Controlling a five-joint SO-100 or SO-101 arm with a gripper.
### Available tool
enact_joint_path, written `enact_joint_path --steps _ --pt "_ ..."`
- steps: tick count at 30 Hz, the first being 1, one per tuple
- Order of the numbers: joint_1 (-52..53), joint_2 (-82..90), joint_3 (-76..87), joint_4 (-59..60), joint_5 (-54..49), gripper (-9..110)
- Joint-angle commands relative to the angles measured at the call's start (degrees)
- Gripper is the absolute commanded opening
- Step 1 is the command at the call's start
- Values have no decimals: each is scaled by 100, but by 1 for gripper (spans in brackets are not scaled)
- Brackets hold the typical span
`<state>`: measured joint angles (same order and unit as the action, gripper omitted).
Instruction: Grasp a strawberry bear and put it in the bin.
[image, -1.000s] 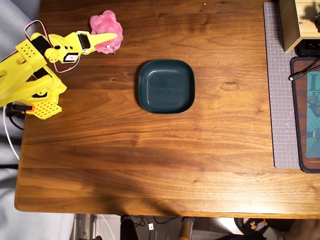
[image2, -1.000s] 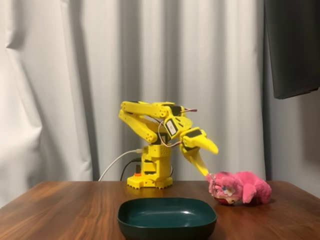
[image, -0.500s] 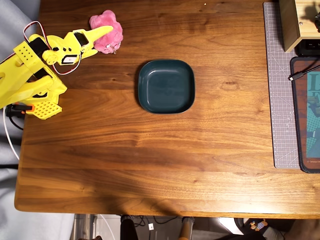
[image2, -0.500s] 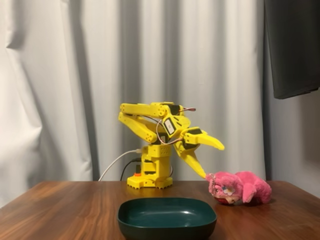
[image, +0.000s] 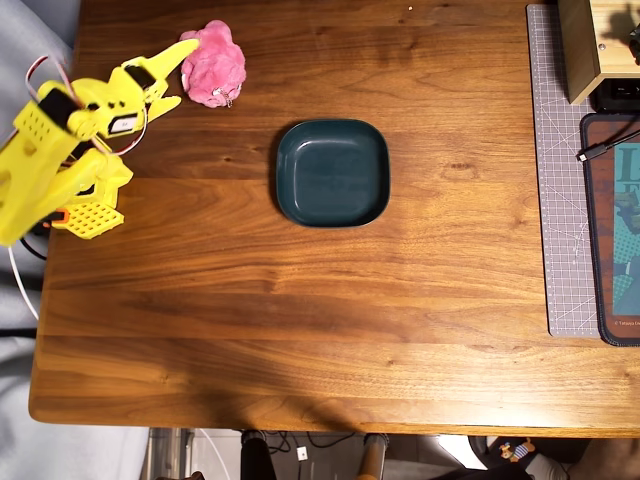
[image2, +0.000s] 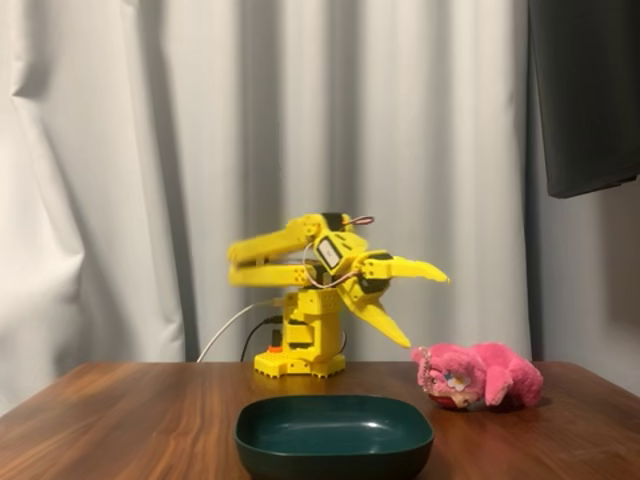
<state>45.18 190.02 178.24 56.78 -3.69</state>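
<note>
You are at the approach step: nothing is grasped yet. The strawberry bear (image: 214, 66) lies on the surface near its top-left corner in the overhead view, and at the right, beside the bin, in the fixed view (image2: 480, 375). The bin (image: 332, 172) sits empty toward the middle of the surface, well apart from the toy.

Your jaws (image2: 424, 307) are spread wide. In the fixed view one finger points nearly level and the other slants down toward the toy's head, both clear above it. In the overhead view the gripper (image: 181, 72) sits just at the toy's left side, the upper fingertip at the edge of the plush; the fixed view suggests it is above and not touching.

Next, I judge you need to reach farther over the toy, lower until the fingers straddle its body, then close. The plush is soft and lumpy, so take a deep bite, not a fringe of fur.
</note>
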Motion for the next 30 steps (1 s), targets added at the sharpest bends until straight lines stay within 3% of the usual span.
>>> enact_joint_path --steps 1,7,12,21,30 --pt "-167 141 -53 0 18 46" --pt "-220 -782 -439 -79 422 49" --pt "-554 -3146 -1424 -571 993 49" --pt "-729 -5502 -2549 -659 2180 50" --pt "-747 -6451 -2892 -1239 2689 51"
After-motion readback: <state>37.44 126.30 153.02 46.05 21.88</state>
